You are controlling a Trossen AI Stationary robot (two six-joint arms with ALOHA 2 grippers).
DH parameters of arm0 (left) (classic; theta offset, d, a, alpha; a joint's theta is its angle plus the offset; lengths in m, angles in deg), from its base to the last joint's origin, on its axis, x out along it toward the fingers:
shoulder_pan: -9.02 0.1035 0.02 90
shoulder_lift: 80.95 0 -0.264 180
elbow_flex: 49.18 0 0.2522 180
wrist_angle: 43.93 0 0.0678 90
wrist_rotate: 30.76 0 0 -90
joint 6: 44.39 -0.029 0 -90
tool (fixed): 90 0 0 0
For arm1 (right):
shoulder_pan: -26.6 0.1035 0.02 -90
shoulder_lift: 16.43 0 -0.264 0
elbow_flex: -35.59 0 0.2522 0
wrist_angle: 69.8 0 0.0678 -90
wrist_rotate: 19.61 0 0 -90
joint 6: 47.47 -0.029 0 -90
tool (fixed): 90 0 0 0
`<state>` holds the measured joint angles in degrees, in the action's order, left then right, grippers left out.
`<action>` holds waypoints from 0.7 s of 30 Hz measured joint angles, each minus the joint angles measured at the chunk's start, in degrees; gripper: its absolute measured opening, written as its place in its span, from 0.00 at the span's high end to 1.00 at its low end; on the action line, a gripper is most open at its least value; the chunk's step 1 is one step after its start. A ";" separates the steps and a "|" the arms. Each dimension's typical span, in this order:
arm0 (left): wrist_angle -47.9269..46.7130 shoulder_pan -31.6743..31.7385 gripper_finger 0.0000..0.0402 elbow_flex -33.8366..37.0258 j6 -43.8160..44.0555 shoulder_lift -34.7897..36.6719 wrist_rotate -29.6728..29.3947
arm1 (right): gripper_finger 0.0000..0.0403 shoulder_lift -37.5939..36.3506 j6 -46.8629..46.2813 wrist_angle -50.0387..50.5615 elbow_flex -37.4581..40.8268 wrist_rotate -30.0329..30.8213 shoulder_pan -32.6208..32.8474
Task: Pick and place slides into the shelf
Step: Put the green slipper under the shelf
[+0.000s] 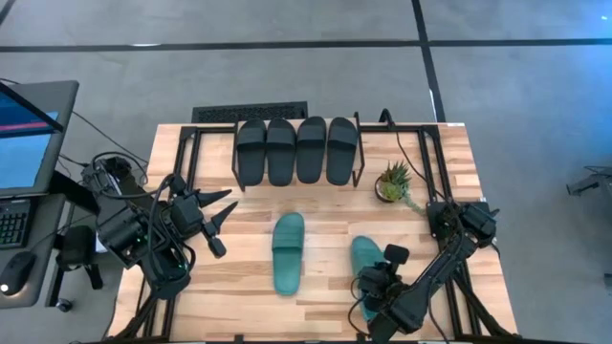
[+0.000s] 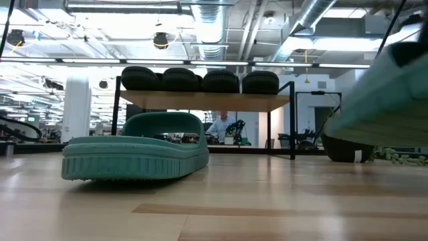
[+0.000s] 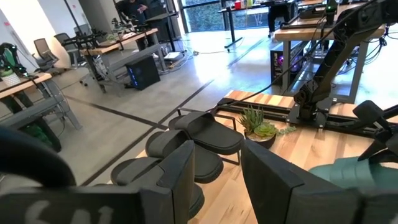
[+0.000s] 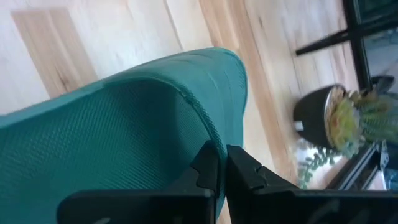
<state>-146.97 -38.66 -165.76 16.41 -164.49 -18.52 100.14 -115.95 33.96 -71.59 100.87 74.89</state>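
Four black slides (image 1: pixel 296 150) lie side by side on the shelf's plank top (image 2: pixel 200 100), at the table's far middle. One teal slide (image 1: pixel 288 253) rests sole-down on the tabletop in the middle; in the low view this teal slide (image 2: pixel 134 152) stands at the left. My right gripper (image 1: pixel 375 279) is shut on the second teal slide (image 1: pixel 364 256), near the table's near right. My left gripper (image 1: pixel 228 203) is open and hovers left of the middle, pointing toward the shelf, touching nothing. My right gripper (image 4: pixel 221 165) pinches a thin edge of the second teal slide (image 4: pixel 208 140) between its two fingers. Which part of the slide this edge belongs to I cannot tell. In the low view the slide (image 2: pixel 384 100) is lifted clear of the table and tilted.
A small potted plant (image 1: pixel 393 182) stands right of the shelf, close to the held slide's far side. The shelf's black wire legs (image 2: pixel 292 120) leave a gap under the plank. A monitor and keyboard (image 1: pixel 24 143) sit beyond the table's left edge.
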 joint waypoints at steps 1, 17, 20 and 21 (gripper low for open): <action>0.00 0.00 0.70 0.00 0.00 0.00 0.00 | 1.00 0.00 0.78 0.00 -0.54 0.54 -0.31; 0.07 0.00 0.70 0.00 0.09 0.00 0.96 | 1.00 0.00 10.71 -0.94 -3.49 8.30 -6.02; 0.26 0.00 0.70 0.00 0.18 0.00 0.96 | 1.00 0.00 12.71 -1.61 -3.49 8.98 -7.31; 0.26 0.00 0.70 0.00 0.28 0.00 0.96 | 1.00 0.00 13.48 -2.05 -3.48 9.16 -7.76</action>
<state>-146.70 -38.66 -165.76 16.69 -164.49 -17.55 100.14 -102.47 31.91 -75.07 110.03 67.13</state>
